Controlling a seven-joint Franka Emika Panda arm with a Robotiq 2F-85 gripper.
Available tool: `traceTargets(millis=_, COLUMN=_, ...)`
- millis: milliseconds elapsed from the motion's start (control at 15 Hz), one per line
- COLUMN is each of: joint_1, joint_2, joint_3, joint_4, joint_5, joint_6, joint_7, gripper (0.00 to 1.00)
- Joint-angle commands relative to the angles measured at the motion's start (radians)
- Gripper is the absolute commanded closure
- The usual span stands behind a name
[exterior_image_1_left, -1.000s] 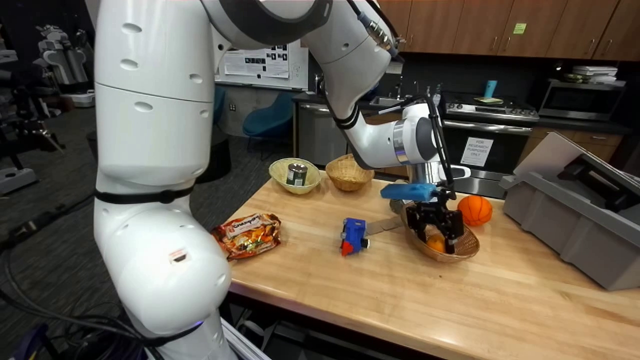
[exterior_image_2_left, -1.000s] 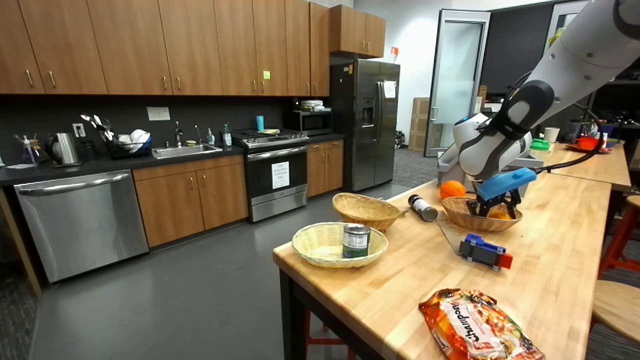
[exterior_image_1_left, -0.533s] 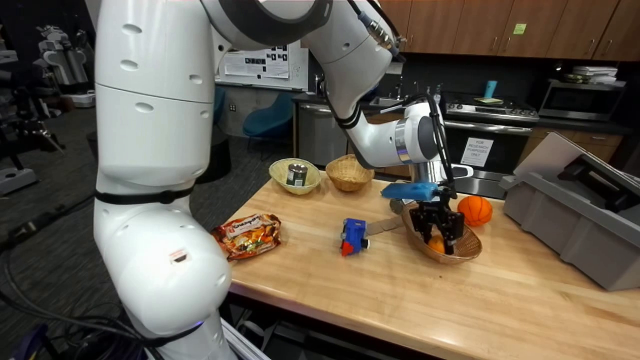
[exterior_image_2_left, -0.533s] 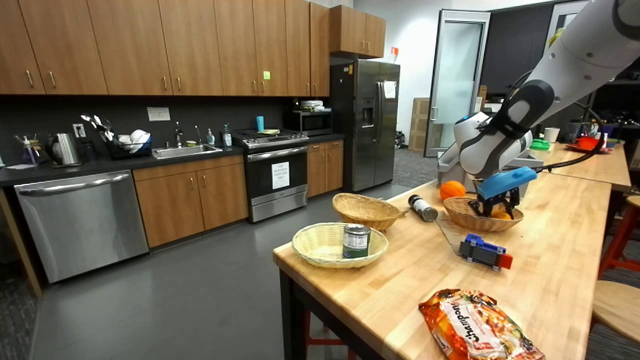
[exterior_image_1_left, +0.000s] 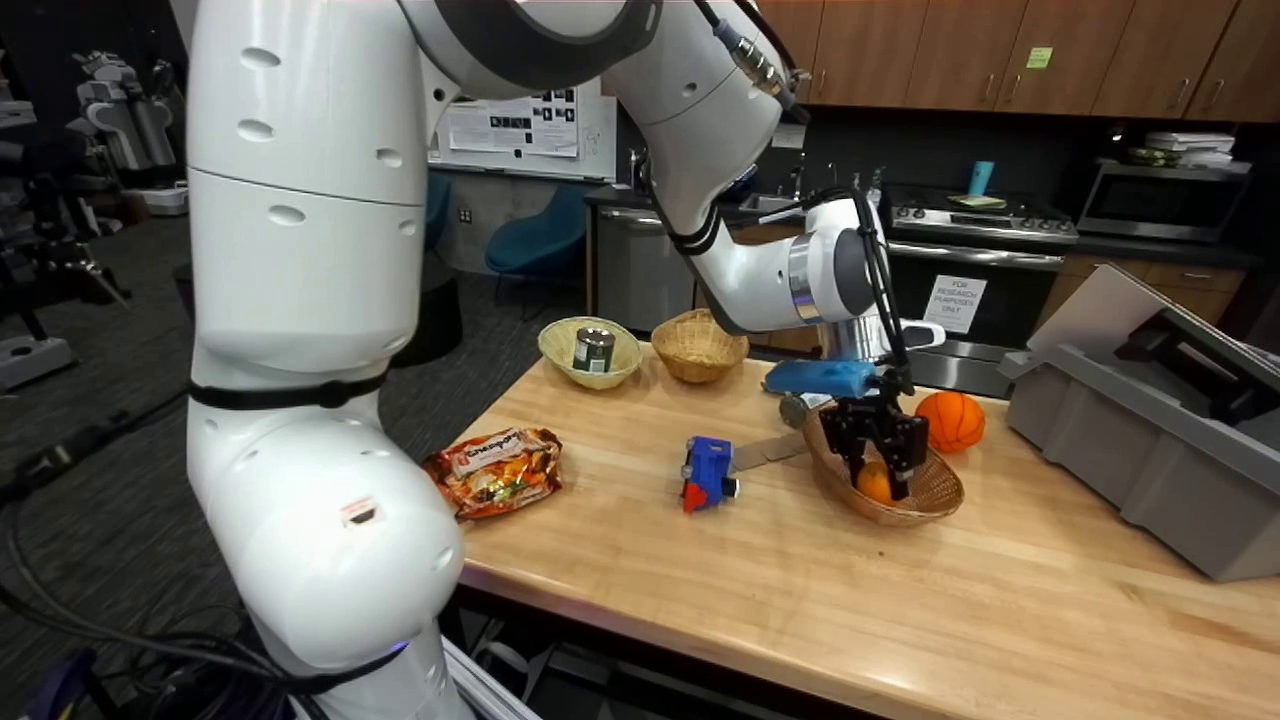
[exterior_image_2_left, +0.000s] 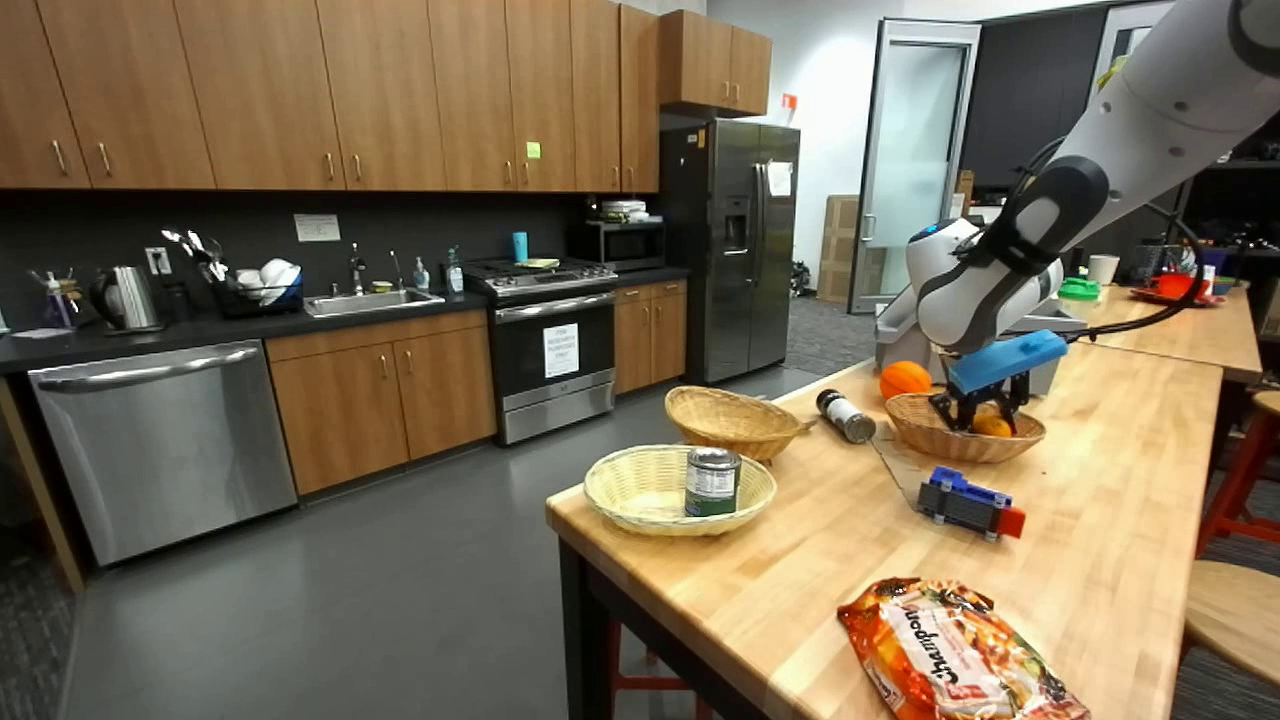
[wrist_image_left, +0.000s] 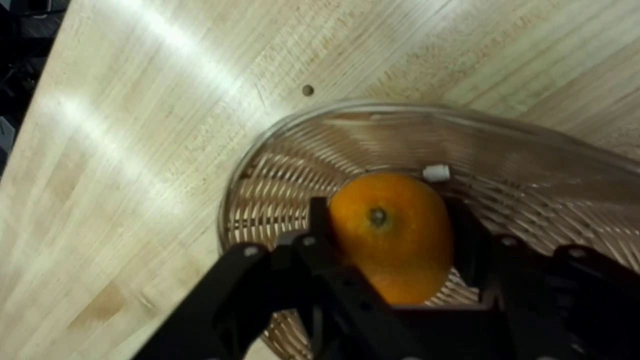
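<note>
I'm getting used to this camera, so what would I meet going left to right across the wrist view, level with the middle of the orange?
Tabletop, the wicker basket's rim, one black fingertip, the orange, the other black fingertip.

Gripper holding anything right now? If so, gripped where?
Yes, the orange fruit: the gripper has it pinched by two opposite sides, stem spot uncovered between the fingers.

"Champong" on packet (exterior_image_2_left: 955, 650), "FOR RESEARCH PURPOSES ONLY" on oven (exterior_image_1_left: 1008, 302)
</note>
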Motion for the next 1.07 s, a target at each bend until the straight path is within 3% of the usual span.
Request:
traceTargets(millis=0, joint_1=0.020, joint_2=-0.072, joint_3=-0.011, joint_4=-0.003, joint_5=-0.008, joint_6=-0.004, joint_7=-0.010, gripper=0.68)
traceTargets(millis=400, joint_1=0.029, joint_2=-0.137, joint_3=0.008, joint_4=0.035, joint_5=-0.009, joint_6=-0.046, joint_7=-0.041, gripper=0.68)
traceTargets(millis=1000, joint_1=0.075, joint_2=-0.129, joint_3=0.104, joint_4=0.131, joint_5=0.027, joint_6=-0.017, joint_7=-0.200, gripper=0.68)
